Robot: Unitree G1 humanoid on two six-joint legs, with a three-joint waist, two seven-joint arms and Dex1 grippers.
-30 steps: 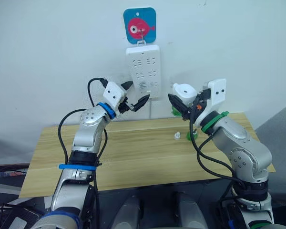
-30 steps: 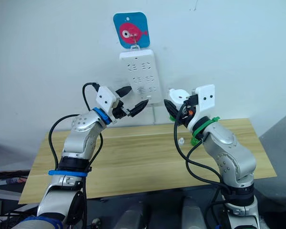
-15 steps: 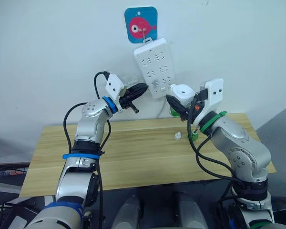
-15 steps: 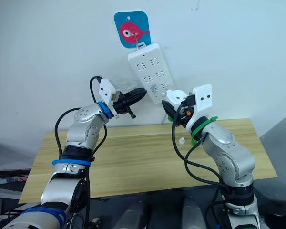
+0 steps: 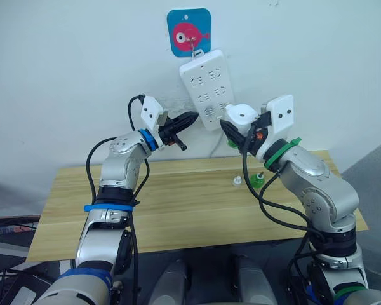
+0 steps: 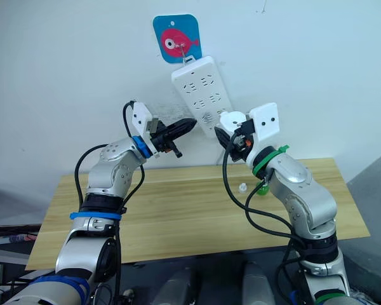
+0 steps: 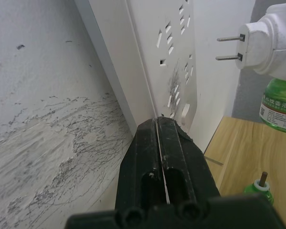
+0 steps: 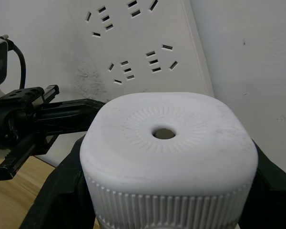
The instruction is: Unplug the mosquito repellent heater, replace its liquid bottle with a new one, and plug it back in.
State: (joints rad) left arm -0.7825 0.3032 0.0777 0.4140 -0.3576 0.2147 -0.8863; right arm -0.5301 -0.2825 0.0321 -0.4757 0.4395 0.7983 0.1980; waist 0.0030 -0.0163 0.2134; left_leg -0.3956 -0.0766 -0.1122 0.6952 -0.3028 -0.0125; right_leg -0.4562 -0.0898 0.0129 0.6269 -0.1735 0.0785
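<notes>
The white mosquito repellent heater (image 5: 242, 114) is off the wall, and my right gripper (image 5: 241, 130) is shut on it. Its two prongs (image 7: 229, 47) point at the white power strip (image 5: 206, 86) with a small gap between them. A green liquid bottle (image 7: 276, 102) sits under the heater. My left gripper (image 5: 192, 117) is shut, its tips against the strip's lower left edge. The strip hangs tilted, lower end swung toward the heater. Another green bottle (image 5: 258, 180) with a bare wick stands on the wooden table (image 5: 178, 203).
The strip hangs from a hook on a blue plate with a pink fish (image 5: 188, 32) on the white wall. A small white cap (image 5: 236, 182) lies on the table beside the standing bottle. The strip's cord drops behind the table's back edge.
My left gripper went from open to shut and rose to the strip's edge; the strip swung from straight to tilted. My right gripper moved the heater slightly closer to the strip.
</notes>
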